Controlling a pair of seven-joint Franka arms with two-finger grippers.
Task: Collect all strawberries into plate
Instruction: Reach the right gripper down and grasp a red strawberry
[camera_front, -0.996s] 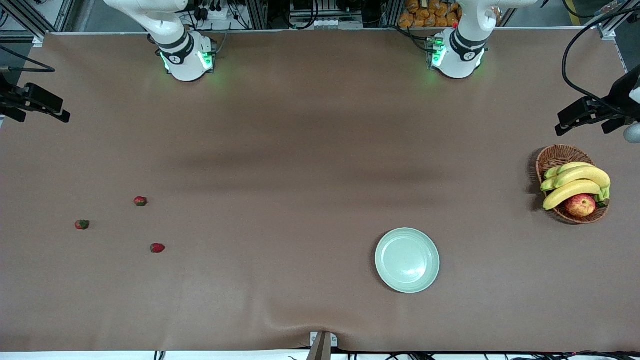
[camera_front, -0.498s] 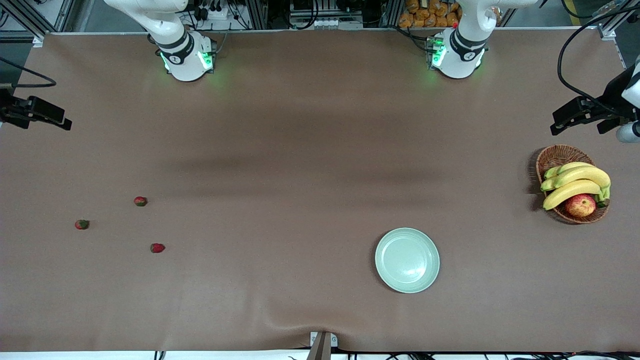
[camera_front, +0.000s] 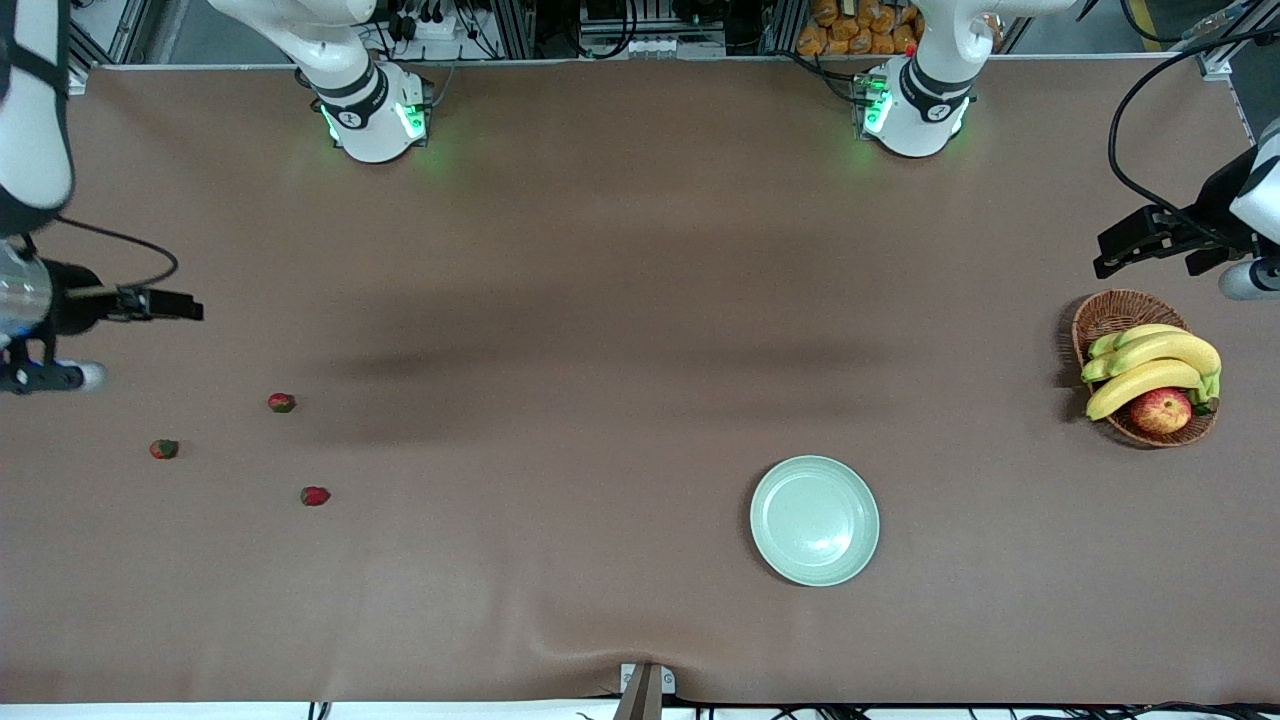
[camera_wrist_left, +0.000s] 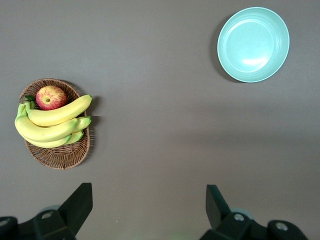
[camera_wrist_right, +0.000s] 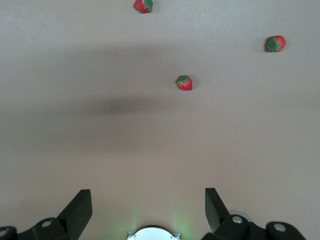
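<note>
Your right gripper (camera_front: 170, 305) has swung in over the table's right-arm end, jaws wide and empty, closing on the three strawberries (camera_front: 281, 402); none is in the plate (camera_front: 815, 520) yet. Your left gripper (camera_front: 1125, 245), equally open and empty, waits above the basket (camera_front: 1110, 310).

The table (camera_front: 600, 300) has a matt brown cover, maybe cloth or paper, with light creases. The plate (camera_front: 815, 520) is smooth and glossy, like glazed ceramic. The basket (camera_front: 1105, 315) is rough brown wicker. The bananas (camera_front: 1150, 365) and the apple (camera_front: 1160, 410) look smooth, with a soft shine.
</note>
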